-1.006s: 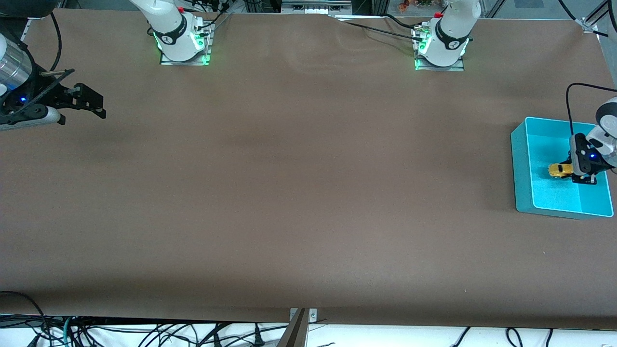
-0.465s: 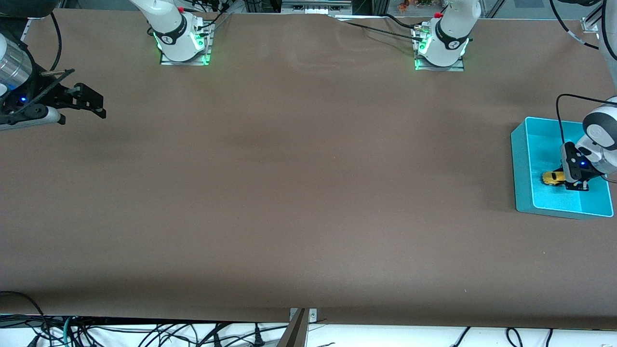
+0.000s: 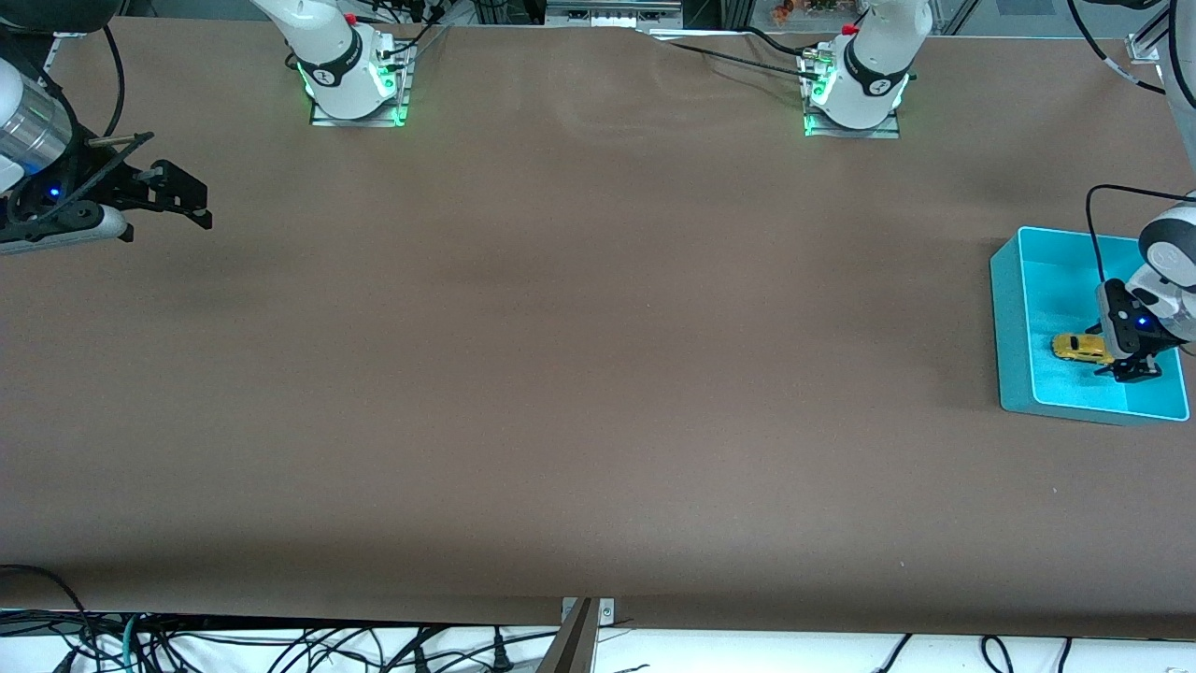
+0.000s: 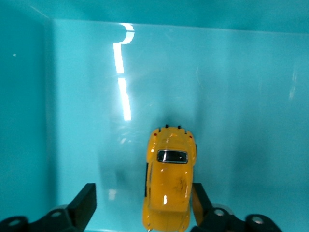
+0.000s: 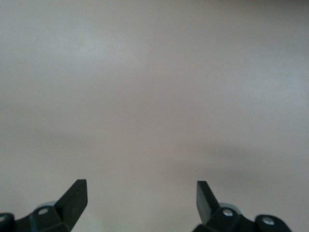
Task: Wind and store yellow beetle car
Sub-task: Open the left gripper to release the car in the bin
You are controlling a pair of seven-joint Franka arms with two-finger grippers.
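Both grippers are open: left gripper (image 3: 1128,366) has released the car (image 3: 1081,348) in the bin (image 3: 1012,308); lift straight up. Right gripper (image 3: 177,201) waits.

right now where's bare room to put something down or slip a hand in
The brown table lies bare between the right claw at one end and the teal bin at the other. Inside the bin, the floor toward the robot bases is free. It is crowded where the open left claw flanks the yellow beetle car.
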